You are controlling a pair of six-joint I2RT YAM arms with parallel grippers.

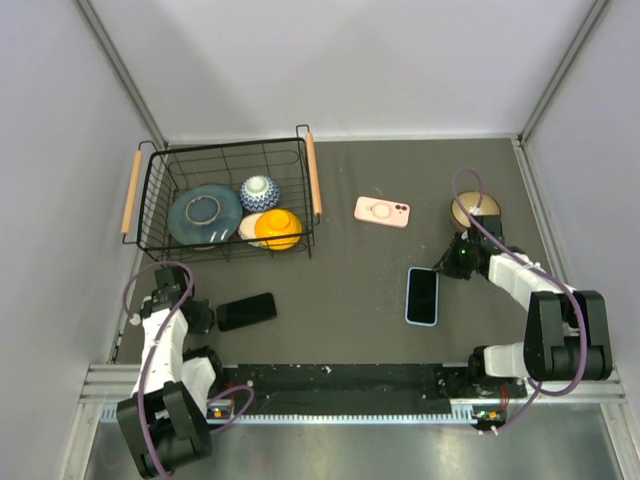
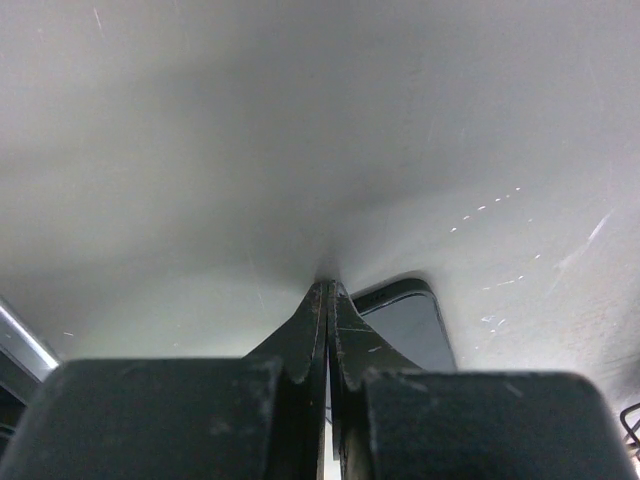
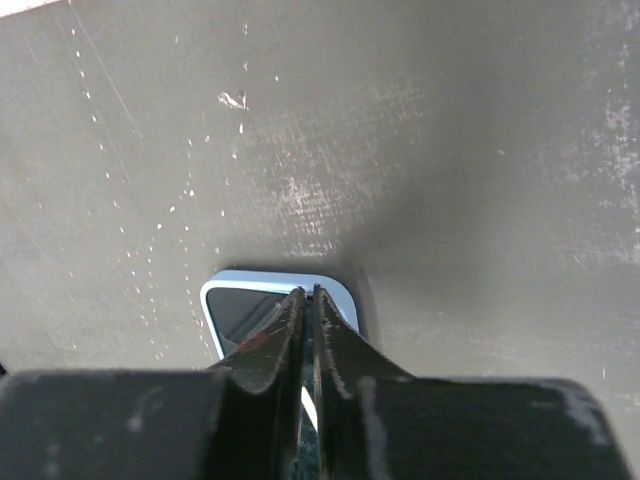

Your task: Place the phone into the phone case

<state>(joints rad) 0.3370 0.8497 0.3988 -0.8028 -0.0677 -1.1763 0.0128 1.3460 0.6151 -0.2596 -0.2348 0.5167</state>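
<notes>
The phone (image 1: pixel 246 311) lies screen up, all black from above, at the near left of the table. My left gripper (image 1: pixel 207 318) is shut and empty just left of it. In the left wrist view the phone's corner (image 2: pixel 410 325) shows right of the shut fingertips (image 2: pixel 328 290). The pink phone case (image 1: pixel 382 211) lies flat with its back up at mid table, apart from both grippers. My right gripper (image 1: pixel 441 268) is shut, its tips (image 3: pixel 305 293) over the top end of a black slab with a light blue rim (image 1: pixel 422 296) (image 3: pixel 240 300).
A black wire basket (image 1: pixel 148 195) with wooden handles stands at the back left and holds a blue plate, a patterned bowl and an orange bowl. A gold round object (image 1: pixel 473 211) sits behind my right gripper. Grey walls enclose the table.
</notes>
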